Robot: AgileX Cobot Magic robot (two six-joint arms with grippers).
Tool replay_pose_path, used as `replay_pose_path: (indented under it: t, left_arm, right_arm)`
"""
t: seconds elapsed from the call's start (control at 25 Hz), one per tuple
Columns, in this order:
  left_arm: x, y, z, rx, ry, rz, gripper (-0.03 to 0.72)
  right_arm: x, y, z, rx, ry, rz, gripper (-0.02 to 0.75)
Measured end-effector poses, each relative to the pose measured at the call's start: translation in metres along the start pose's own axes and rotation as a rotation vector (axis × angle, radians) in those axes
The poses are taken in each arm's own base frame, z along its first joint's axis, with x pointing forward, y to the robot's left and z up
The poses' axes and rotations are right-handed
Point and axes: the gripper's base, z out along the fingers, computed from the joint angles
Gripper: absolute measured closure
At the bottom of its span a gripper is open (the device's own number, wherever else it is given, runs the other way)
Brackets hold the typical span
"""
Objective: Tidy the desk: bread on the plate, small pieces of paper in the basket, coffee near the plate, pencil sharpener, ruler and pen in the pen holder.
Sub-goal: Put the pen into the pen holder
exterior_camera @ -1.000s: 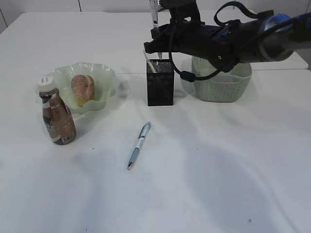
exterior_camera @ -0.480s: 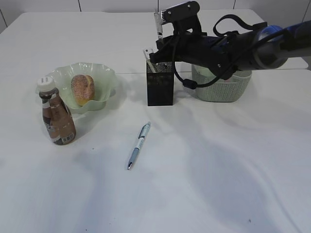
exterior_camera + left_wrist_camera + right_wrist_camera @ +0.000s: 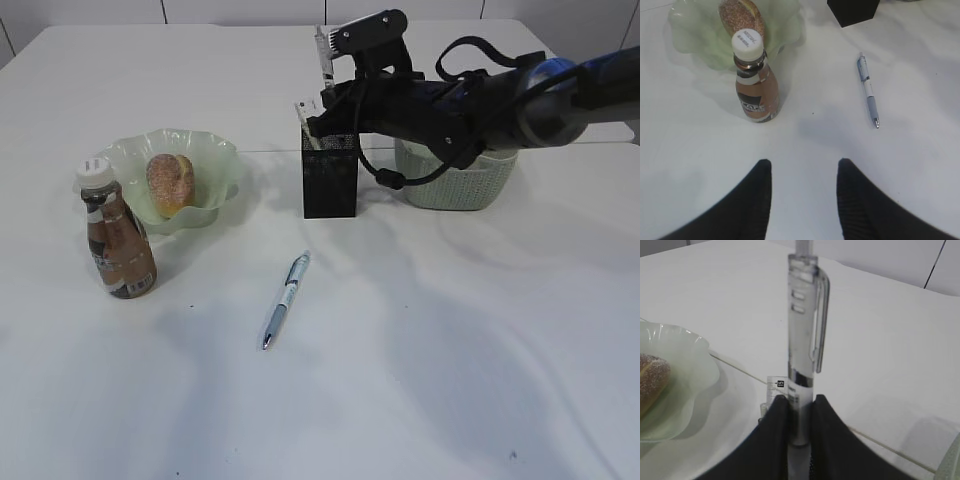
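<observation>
Our right gripper (image 3: 799, 412) over pen holder (image 3: 330, 172), jaws narrowly pinching clear pen (image 3: 802, 340), long axis upright, tip down toward holder. Left gripper (image 3: 802, 172) half open, empty; blue pen (image 3: 287, 298) on desk (image 3: 450, 330) nearer it.

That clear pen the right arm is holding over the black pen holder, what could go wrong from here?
The right end effector grips the clear pen only near its lower end, upright, so it may tilt and catch the pen holder rim instead of dropping in. The ruler already leaning inside could block or deflect it. The arm hangs low over the mesh box, so a sideways move might tip it.
</observation>
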Motion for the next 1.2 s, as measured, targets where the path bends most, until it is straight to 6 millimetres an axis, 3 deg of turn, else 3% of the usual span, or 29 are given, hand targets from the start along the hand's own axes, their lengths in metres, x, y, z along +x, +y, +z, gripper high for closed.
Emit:
replay_pose_path:
  t: [0.4,0.56,0.8,0.96,1.0,1.2]
  left_arm:
    - [0.000,0.000,0.000,0.000,-0.002,0.000,0.386]
    - [0.000,0.000,0.000,0.000,-0.002,0.000,0.386]
    - [0.000,-0.001,0.000,0.010,-0.001,-0.011,0.385]
    - [-0.002,-0.001,0.000,0.014,-0.021,-0.015,0.365]
    - [-0.003,-0.001,0.000,0.014,-0.030,-0.015,0.355]
    - [-0.004,-0.001,0.000,0.017,-0.049,-0.018,0.335]
  right_arm:
    - [0.003,0.000,0.001,0.004,0.026,-0.002,0.552]
    - [0.004,0.000,0.001,0.005,0.037,-0.002,0.475]
    - [0.005,-0.002,-0.001,0.016,0.082,0.001,0.456]
    - [-0.006,-0.006,-0.011,0.042,0.144,0.005,0.456]
    - [-0.016,-0.010,-0.021,0.063,0.186,0.006,0.456]
    - [-0.033,-0.016,-0.044,0.110,0.297,0.030,0.455]
